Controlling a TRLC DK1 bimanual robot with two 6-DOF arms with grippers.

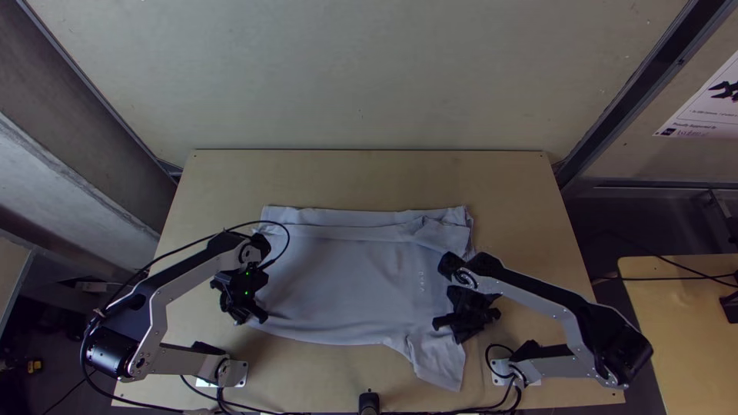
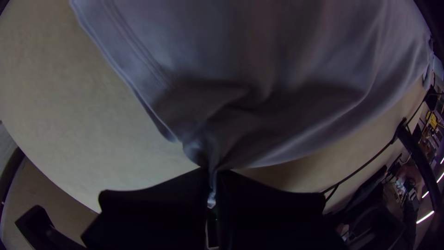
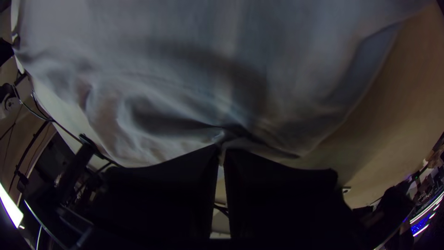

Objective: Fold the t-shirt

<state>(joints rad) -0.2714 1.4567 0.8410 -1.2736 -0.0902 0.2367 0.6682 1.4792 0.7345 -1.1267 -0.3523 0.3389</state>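
So the t-shirt (image 1: 346,273) looks like thin, light, floppy stuff, nothing fragile. I'd guess it weighs next to nothing, but it'll sag and crease wherever it isn't held. Doesn't look slippery either, so a small pinch ought to do. Starting on the left, the near corner seems a decent spot to grab, and on the right I'd go for the edge just above that sleeve-looking flap (image 1: 440,363). Pull both evenly or the middle will probably ruck up.

The left tool (image 2: 212,172) is closed on a gathered pinch of cloth at the near left corner. From there the shirt fans out away from it and off to its right, mostly spread on the worktop (image 1: 369,177).

The right tool (image 3: 222,150) is pinched nearly tight too, with a little tuck of the shirt's edge between its tips. Most of the cloth lies to its left and beyond it, and the flap pokes out on its near side. Well beyond both tools there's a folded-looking band (image 1: 330,230) along the far edge, kinda bunched at the right end.
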